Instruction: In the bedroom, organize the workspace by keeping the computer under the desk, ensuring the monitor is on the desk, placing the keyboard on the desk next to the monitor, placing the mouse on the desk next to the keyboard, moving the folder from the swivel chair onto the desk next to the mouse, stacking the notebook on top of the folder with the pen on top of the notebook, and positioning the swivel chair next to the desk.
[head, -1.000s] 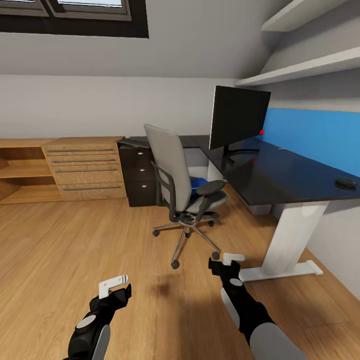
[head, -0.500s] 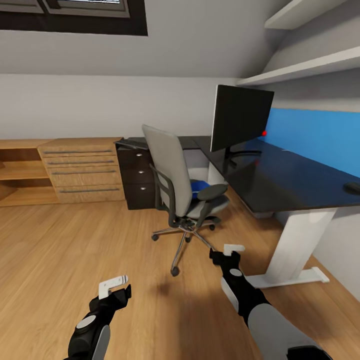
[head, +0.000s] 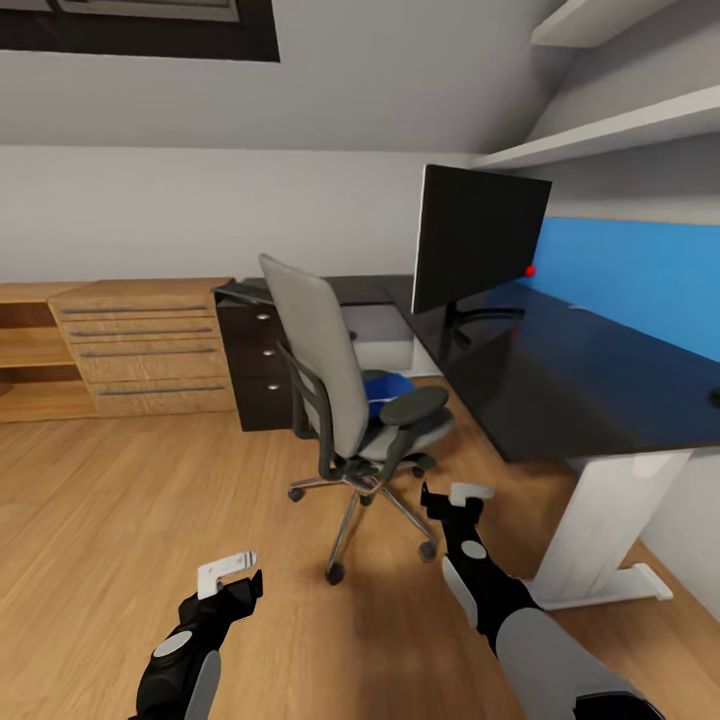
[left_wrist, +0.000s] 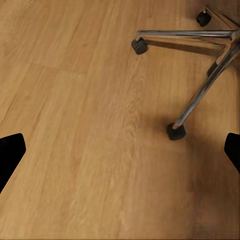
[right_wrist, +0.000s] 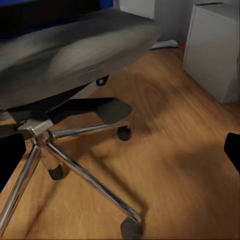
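Here the swivel chair (head: 345, 390) is standing on the wooden floor (head: 110, 520) just beside the dark desk (head: 560, 370), its grey backrest turned toward the robot and its seat facing the desk. A blue folder (head: 385, 385) is lying on the seat, partly hidden behind the near armrest. The monitor (head: 475, 240) is sitting upright on the desk near the corner, in front of a blue wall panel (head: 640, 275), and a small dark object at the desk's far right edge is too cut off to identify. A black drawer unit (head: 255, 360) is standing behind the chair, with something flat and dark lying on top of it (too small to name), and a wooden dresser (head: 145, 340) is lining the wall beside it. The left gripper (head: 225, 572) is hanging low over bare floor, well apart from the chair; in the left wrist view its fingertips (left_wrist: 10, 155) are sitting at opposite edges with floor between them, so it is spread wide and holding nothing, and the chair's chrome legs (left_wrist: 210, 80) and castors are showing beyond. The right gripper (head: 455, 497) is hovering near the chair's base, likewise spread wide and empty, its wrist view looking under the seat (right_wrist: 75, 50) at the chrome spokes (right_wrist: 85, 175) and a white desk leg (right_wrist: 212, 50).
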